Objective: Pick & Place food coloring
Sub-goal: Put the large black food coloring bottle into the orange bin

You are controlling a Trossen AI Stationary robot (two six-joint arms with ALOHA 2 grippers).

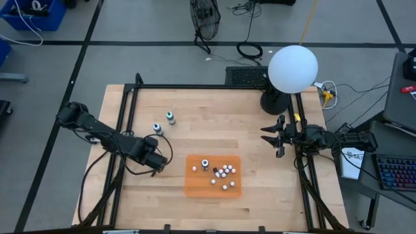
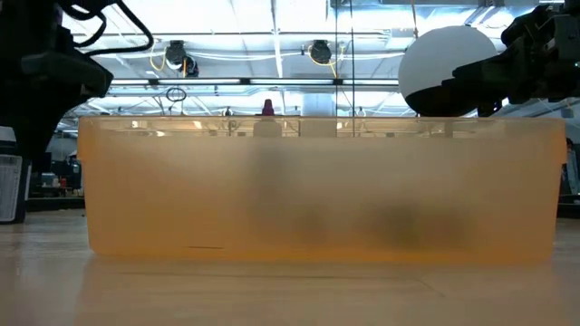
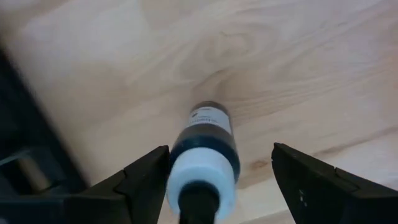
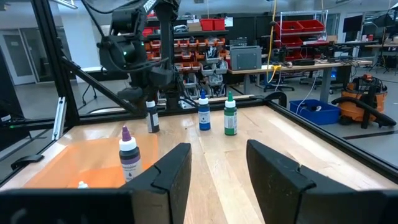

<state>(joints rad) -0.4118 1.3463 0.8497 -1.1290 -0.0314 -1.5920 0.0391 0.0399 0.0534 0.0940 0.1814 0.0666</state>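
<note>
From my remote station I saw the left gripper [image 1: 158,166] low over the pale wooden table [image 1: 195,110], at about nine o'clock from the shallow orange translucent tray [image 1: 195,185]. In its wrist view the fingers [image 3: 140,180] stood spread on either side of a small dark-bodied dropper bottle with a white collar and dark tip [image 3: 204,158]; one finger looked to be against the bottle, the other stood clear of it. The bottle was not lifted but standing.

A purple-capped dropper bottle [image 4: 129,154] stood upright inside the tray among small white round beads [image 1: 224,172]. Two more bottles, one blue [image 4: 204,112] and one green [image 4: 230,116], stood side by side on the bare wood at about ten o'clock from the tray.

The right gripper [image 1: 273,140] waited at the table's three o'clock edge, its fingers [image 4: 177,165] parted and holding nothing, near the white globe lamp [image 1: 292,68].
</note>
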